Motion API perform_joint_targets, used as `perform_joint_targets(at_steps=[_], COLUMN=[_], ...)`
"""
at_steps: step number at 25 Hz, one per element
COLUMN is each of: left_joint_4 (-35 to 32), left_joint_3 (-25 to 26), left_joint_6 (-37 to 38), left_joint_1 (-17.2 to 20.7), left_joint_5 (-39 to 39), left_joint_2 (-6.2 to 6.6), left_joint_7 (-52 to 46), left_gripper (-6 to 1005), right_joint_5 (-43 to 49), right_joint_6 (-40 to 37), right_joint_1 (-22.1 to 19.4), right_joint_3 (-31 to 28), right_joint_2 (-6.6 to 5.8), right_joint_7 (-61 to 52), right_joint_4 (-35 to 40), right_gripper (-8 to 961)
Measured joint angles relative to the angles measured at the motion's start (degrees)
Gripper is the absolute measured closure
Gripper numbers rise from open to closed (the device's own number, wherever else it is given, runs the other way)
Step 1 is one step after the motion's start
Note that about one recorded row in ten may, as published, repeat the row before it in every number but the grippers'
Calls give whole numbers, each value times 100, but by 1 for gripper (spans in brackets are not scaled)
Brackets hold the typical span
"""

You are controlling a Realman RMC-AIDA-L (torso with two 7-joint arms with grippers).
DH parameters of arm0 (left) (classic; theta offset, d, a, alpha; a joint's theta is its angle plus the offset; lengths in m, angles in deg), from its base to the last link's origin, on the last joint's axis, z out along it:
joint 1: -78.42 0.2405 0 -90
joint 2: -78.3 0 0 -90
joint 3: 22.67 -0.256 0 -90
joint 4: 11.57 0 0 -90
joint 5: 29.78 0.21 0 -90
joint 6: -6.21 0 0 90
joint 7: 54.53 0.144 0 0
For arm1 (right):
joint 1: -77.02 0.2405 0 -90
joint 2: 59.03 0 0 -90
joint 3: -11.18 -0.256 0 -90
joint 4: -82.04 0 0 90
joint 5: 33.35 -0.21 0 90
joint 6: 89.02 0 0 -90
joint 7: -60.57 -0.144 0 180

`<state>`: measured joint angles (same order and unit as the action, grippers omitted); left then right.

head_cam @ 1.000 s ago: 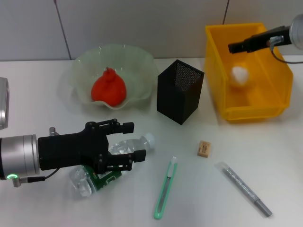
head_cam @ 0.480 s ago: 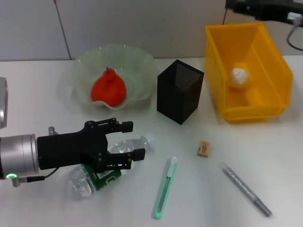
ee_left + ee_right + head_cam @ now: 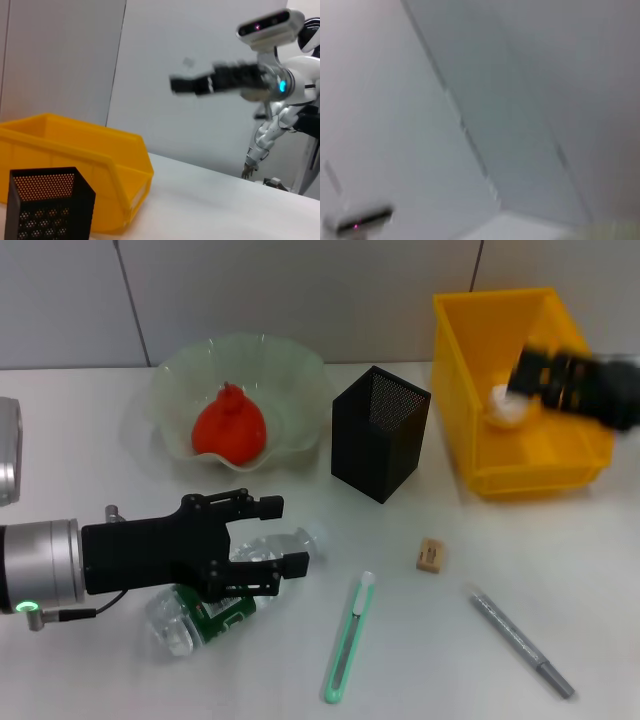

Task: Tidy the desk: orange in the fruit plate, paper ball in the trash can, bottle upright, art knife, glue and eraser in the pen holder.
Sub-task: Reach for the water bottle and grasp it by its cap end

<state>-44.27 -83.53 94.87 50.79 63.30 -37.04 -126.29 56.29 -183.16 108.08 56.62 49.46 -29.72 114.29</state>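
Observation:
A clear bottle (image 3: pixel 195 612) with a green label lies on its side at the front left. My left gripper (image 3: pixel 272 537) is open, with its fingers above the bottle's neck end. The orange (image 3: pixel 230 428) sits in the pale green fruit plate (image 3: pixel 290 370). The white paper ball (image 3: pixel 503 406) lies in the yellow bin (image 3: pixel 470 380). My right gripper (image 3: pixel 572 383) is blurred in motion over the bin; it also shows far off in the left wrist view (image 3: pixel 220 80). The eraser (image 3: pixel 431 554), green art knife (image 3: pixel 348 638) and grey glue stick (image 3: pixel 520 640) lie on the table.
The black mesh pen holder (image 3: pixel 380 435) stands between the plate and the bin; it also shows in the left wrist view (image 3: pixel 47 210) beside the bin (image 3: pixel 75 160). The right wrist view shows mostly wall.
My right arm swung from above the bin's far edge to over the bin's right side. My left gripper stays above the bottle, barely moved.

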Motion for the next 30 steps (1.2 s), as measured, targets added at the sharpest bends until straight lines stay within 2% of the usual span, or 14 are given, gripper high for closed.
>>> perform_joint_targets(at_steps=[1, 5, 7, 8, 9, 11, 13, 14, 15, 16, 22, 25, 26, 30], left_joint_4=[0, -22, -39, -39, -59, -78, -129, -154, -154, -375, -1028, -1728, -1728, -1851], left_joint_3=[0, -3, -5, -5, 21, 43, 45, 46, 46, 47, 48, -99, -99, -670], left_joint_6=[0, -12, -13, -13, -14, -21, -57, -70, -70, -147, -234, -500, -500, -1035], left_joint_1=[0, -64, -83, -83, -116, -207, -305, -334, -334, -475, -830, -1240, -1240, -1772], left_joint_5=[0, 57, 75, 75, 160, 337, 508, 566, 566, 894, 1735, 2839, 2839, 3843], left_joint_2=[0, 20, 27, 27, 32, 34, 38, 38, 38, 12, -135, -298, -298, -328], left_joint_7=[0, -154, -220, -220, -303, -487, -686, -748, -748, -1177, -2208, -3538, -3538, -4798], left_gripper=[186, 186, 186, 187, 187, 187, 187, 187, 187, 187, 187, 187, 187, 186], right_joint_5=[485, 1213, 1842, 1842, 1995, 2425, 2532, 2687, 2687, 2758, 2781, 2784, 2788, 2793], right_joint_6=[-145, -330, -301, -301, -251, -8, 64, 174, 174, 249, 385, 491, 554, 575], right_joint_1=[-18, 8, 34, 34, 29, -42, -68, -116, -116, -154, -220, -232, -233, -229], right_joint_3=[0, 0, 0, 0, 0, -2, -3, -5, -5, -2, -48, -43, -18, -32], right_joint_2=[22, 115, 277, 277, 343, 562, 619, 717, 717, 774, 821, 823, 823, 824], right_joint_7=[71, 233, 480, 480, 552, 759, 808, 912, 912, 985, 1179, 1213, 1227, 1270], right_joint_4=[56, 131, 218, 218, 269, 485, 539, 635, 635, 702, 747, 741, 736, 730], right_gripper=[207, 207, 207, 207, 207, 207, 207, 207, 207, 207, 207, 207, 207, 207])
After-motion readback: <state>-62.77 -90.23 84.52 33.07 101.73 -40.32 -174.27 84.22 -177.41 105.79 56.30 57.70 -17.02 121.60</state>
